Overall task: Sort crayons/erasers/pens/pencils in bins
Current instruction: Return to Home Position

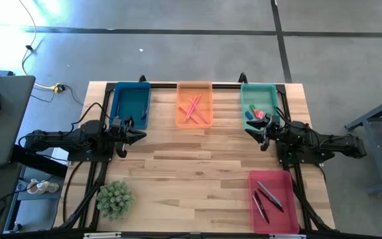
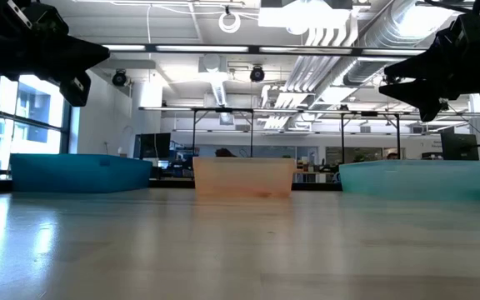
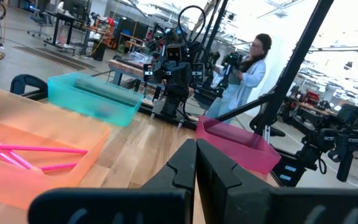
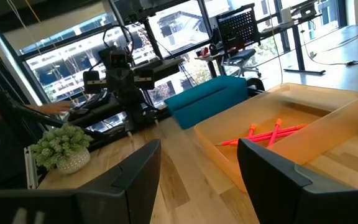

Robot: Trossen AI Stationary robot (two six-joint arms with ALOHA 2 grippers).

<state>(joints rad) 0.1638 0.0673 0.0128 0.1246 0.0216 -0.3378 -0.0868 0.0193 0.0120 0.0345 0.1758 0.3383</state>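
Four bins stand on the wooden table. The dark blue bin (image 1: 130, 103), the orange bin (image 1: 194, 119) and the teal-green bin (image 1: 258, 96) line the far edge. The red-pink bin (image 1: 272, 219) is at the near right. Salmon-pink sticks (image 1: 193, 108) lie in the orange bin, small erasers (image 1: 256, 114) in the teal-green bin, and dark pens (image 1: 267, 197) in the red-pink bin. My left gripper (image 1: 136, 135) is shut and empty, just near of the blue bin, above the table. My right gripper (image 1: 252, 133) is half open and empty, just near of the teal-green bin.
A small potted green plant (image 1: 115, 199) stands at the table's near left corner. A black frame rail (image 1: 227, 85) runs behind the bins. A person (image 3: 247, 68) stands in the room beyond the table. Bare wood (image 1: 197, 159) lies between the two arms.
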